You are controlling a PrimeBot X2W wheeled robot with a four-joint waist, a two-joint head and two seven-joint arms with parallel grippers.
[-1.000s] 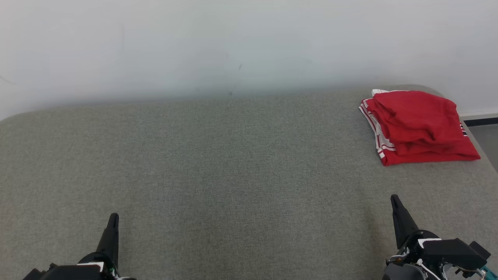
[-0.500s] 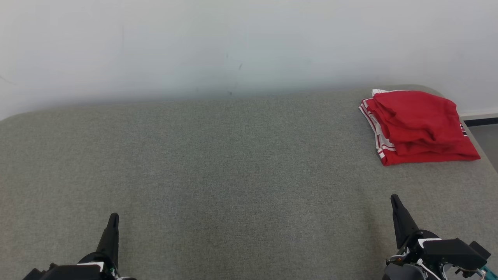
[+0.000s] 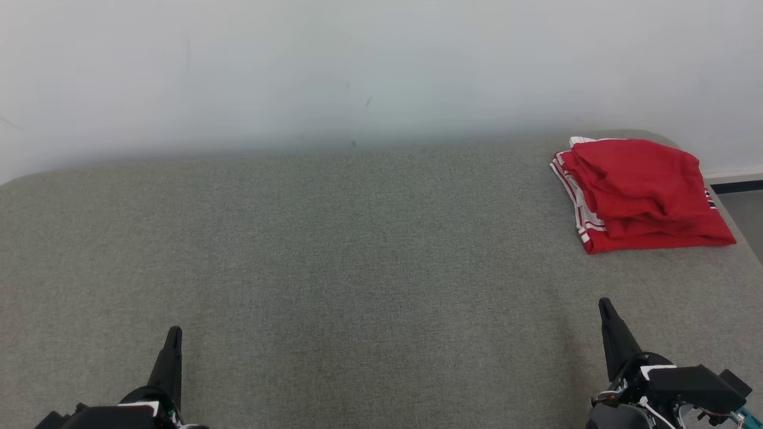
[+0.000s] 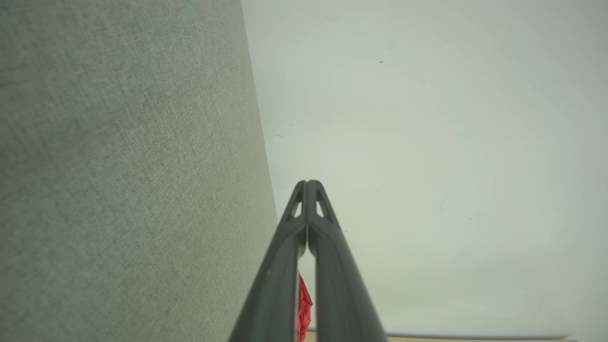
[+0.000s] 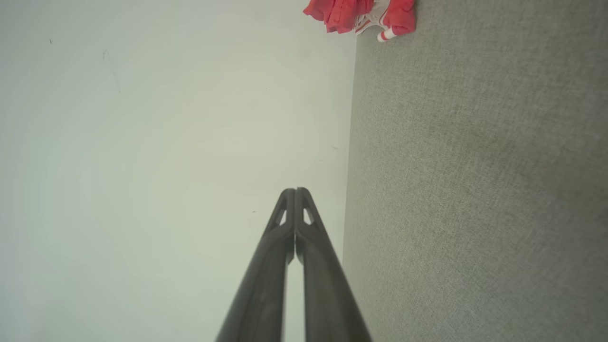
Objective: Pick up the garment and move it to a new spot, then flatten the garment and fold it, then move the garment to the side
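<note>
Step in hand: the red garment (image 3: 641, 193) lies folded at the far right corner of the grey counter (image 3: 357, 250). I'd call the fold and the move aside done, so this reads as the close of the task.
Left tool (image 3: 173, 332): low at the near left, fingers pressed together tip to tip, gripping nothing.
Right tool (image 3: 605, 305): low at the near right, closed and empty too, well apart from the garment.
Next move: if the pile needs a touch-up, the right tool is the nearer one. It would have to open first, then reach forward and right.
Edges: the garment's right corner sits just beside the counter's right edge, with the wall (image 3: 357, 71) close behind. A nudge rightward could tip it off.
Open room: a broad stretch of bare cloth across the centre and left, plenty for either arm to swing.
</note>
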